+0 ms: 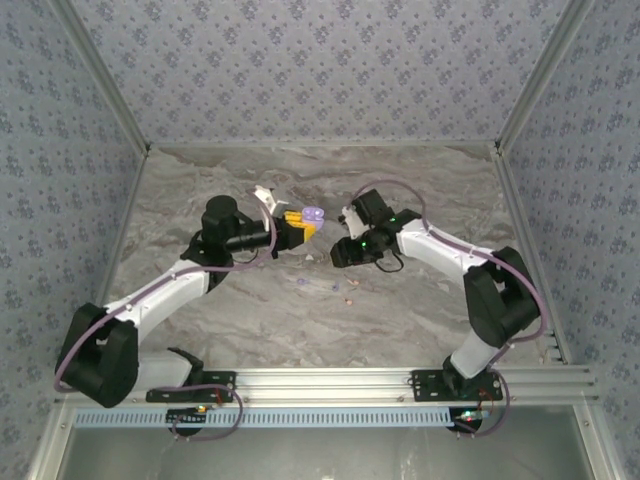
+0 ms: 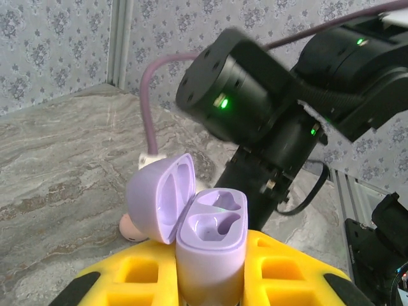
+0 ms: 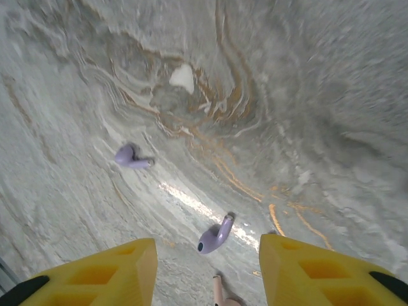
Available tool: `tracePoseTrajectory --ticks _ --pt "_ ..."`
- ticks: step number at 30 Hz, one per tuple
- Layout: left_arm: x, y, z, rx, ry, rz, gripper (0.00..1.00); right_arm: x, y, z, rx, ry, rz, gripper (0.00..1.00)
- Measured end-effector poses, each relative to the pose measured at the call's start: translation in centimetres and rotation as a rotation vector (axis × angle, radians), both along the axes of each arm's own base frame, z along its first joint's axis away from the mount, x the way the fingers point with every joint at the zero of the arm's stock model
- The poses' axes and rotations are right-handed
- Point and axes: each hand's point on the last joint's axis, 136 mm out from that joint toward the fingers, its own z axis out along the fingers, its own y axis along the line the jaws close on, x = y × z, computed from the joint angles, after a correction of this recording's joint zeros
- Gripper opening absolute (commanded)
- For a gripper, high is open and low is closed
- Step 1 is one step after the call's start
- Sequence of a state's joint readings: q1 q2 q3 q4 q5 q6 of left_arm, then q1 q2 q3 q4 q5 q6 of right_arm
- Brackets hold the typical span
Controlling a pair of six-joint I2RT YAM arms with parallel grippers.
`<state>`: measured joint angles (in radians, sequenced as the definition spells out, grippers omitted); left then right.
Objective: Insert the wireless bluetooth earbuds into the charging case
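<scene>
The left gripper (image 2: 210,280) clamps the open lilac charging case (image 2: 213,236), held above the bench (image 2: 57,166). The right gripper (image 3: 207,252) hangs with jaws wide apart over a lilac earbud (image 3: 215,234). A second earbud (image 3: 131,156) lies apart from it, both mid-bench.

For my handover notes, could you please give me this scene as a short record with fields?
Left gripper: shut on the charging case
Case lid: open, both wells empty
Right gripper: open, holding nothing, above the table
Near earbud: lilac, lying on the table below that gripper
Far earbud: lilac, on the table, apart from the near one
Task state: no earbud in the case yet
</scene>
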<state>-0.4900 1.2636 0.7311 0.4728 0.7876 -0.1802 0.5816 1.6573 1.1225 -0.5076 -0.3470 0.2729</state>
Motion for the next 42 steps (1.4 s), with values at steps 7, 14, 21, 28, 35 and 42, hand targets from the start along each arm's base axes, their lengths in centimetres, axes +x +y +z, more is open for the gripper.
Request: tracePoseTrajectory --ticks 7,14,21,28,35,42 --pt "-0.3 0.5 -0.4 0.032 0.019 0.023 0.20 -2.3 0.8 -2.0 -0.035 0.046 0.050 0.41" --pt "-0.5 0.8 -1.0 0.059 0.030 0.038 0.20 -4.3 1.4 -3.4 -0.074 0.073 0.089 0.36" --pt "-0.7 1.0 -1.1 0.072 0.034 0.041 0.19 -4.5 1.4 -4.6 -0.108 0.087 0.080 0.32" --pt "-0.9 1.0 -1.2 0.080 0.031 0.041 0.19 -4.6 1.4 -4.9 -0.116 0.094 0.084 0.29" --pt "-0.9 1.0 -1.4 0.088 0.034 0.045 0.19 -5.0 1.5 -5.8 -0.133 0.115 0.093 0.26" --pt "-0.9 1.0 -1.6 0.092 0.040 0.046 0.19 -5.0 1.6 -6.7 -0.157 0.129 0.096 0.23"
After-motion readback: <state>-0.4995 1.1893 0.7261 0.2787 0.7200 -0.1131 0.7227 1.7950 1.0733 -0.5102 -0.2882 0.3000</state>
